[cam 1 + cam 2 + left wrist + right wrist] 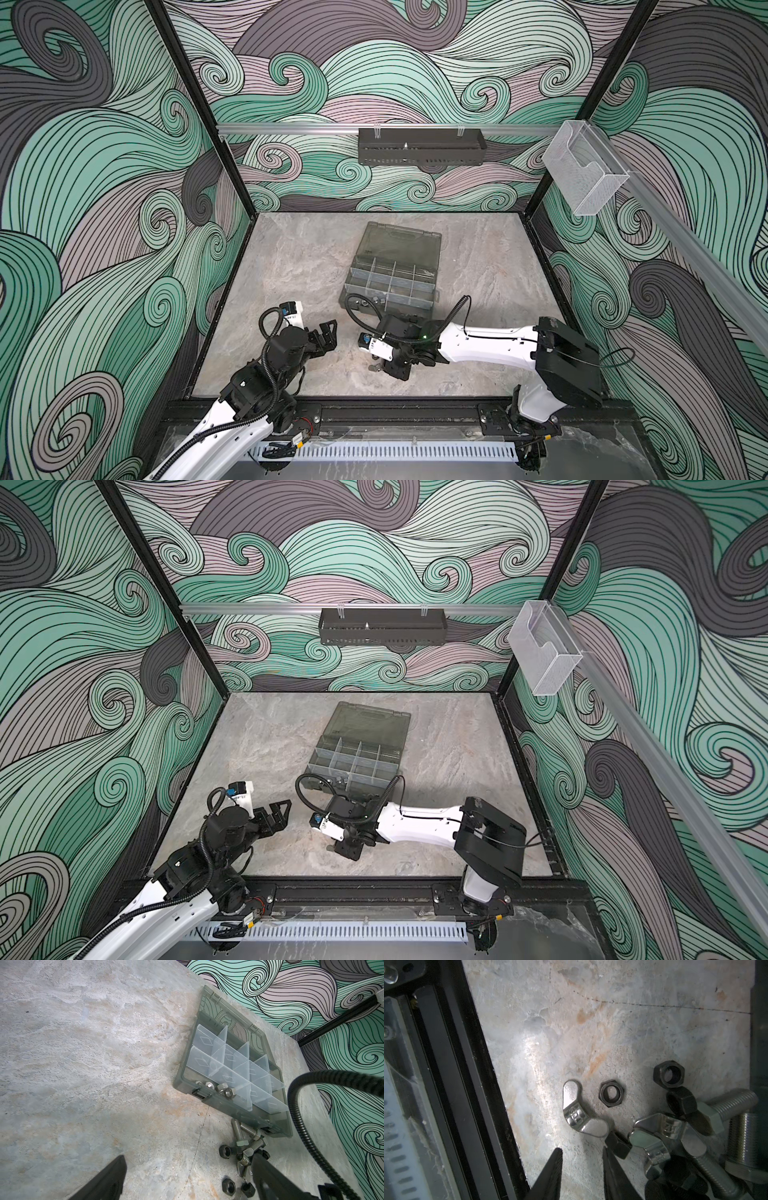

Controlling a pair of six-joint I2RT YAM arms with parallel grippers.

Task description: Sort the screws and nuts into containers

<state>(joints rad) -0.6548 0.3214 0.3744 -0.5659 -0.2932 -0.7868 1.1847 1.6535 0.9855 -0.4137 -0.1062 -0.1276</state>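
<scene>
The smoky grey organiser case [428, 266] lies mid-table with its lid folded back, and its containers [234, 1068] are split by pale dividers. Several silver nuts [225, 1091] sit in the front corner cell. Just in front of the case is a loose pile: silver screws [239, 1132], black hex nuts [611, 1093] and silver wing nuts [581, 1111]. My right gripper [582, 1150] points down beside the pile, narrowly open over bare table, a black nut touching one finger's outer side. My left gripper [330, 334] hovers wide open left of the pile, holding nothing.
A black perforated tray [419, 147] hangs on the back rail and a white mesh box [582, 174] on the right rail. The black frame rail [452, 1084] at the table's front runs close to my right gripper. The right arm's cable [301, 1126] loops over the case's front.
</scene>
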